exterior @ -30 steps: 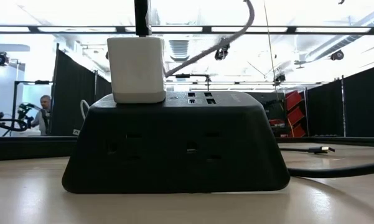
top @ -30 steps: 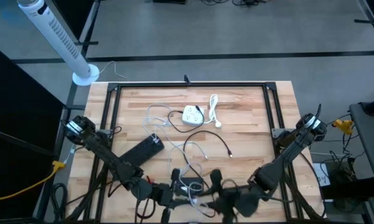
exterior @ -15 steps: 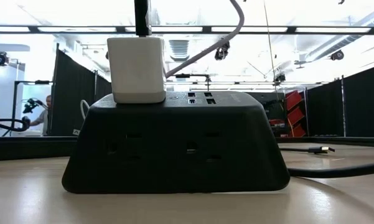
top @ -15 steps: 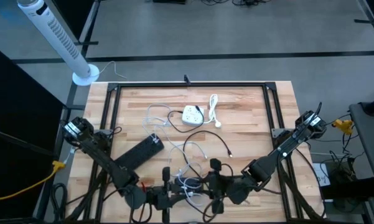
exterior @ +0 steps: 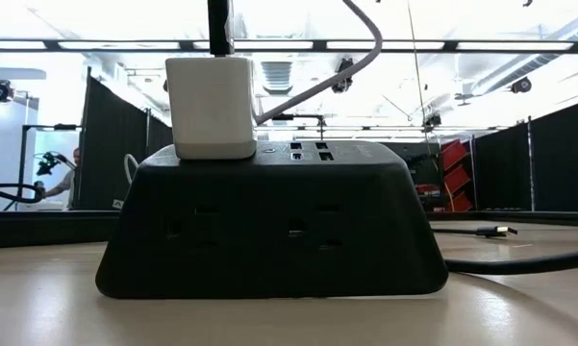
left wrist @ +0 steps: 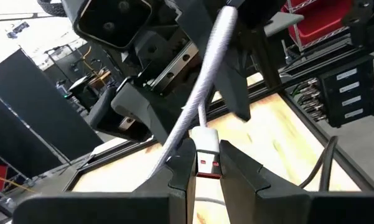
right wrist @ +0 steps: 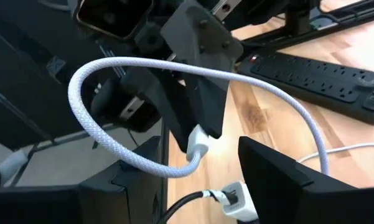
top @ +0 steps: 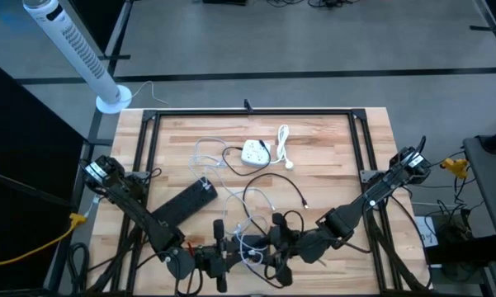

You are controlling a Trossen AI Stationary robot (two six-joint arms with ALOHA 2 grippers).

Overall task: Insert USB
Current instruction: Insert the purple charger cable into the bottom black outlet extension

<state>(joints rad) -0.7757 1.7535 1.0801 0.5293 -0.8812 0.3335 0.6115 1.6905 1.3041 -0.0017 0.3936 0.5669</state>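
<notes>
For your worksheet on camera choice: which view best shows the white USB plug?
The left wrist view: the white USB plug sits close-up, pinched by the left gripper. The right wrist view shows it partly; the high view shows only tangled cable; the low view, nothing.

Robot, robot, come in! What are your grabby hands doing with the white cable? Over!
Left gripper jaws shut on white cable's plug. Right gripper jaws open beside the white cable. Plug not inserted yet. Other loose cables lie close.

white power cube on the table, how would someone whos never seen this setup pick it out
Start at the far half of the wooden table, seen from above, just left of its middle line. The white power cube sits there with a dark cable plugged into it and a bundled white cable beside it. It is small, squarish and white, whereas the black power strip nearer the left arm is long.
</notes>
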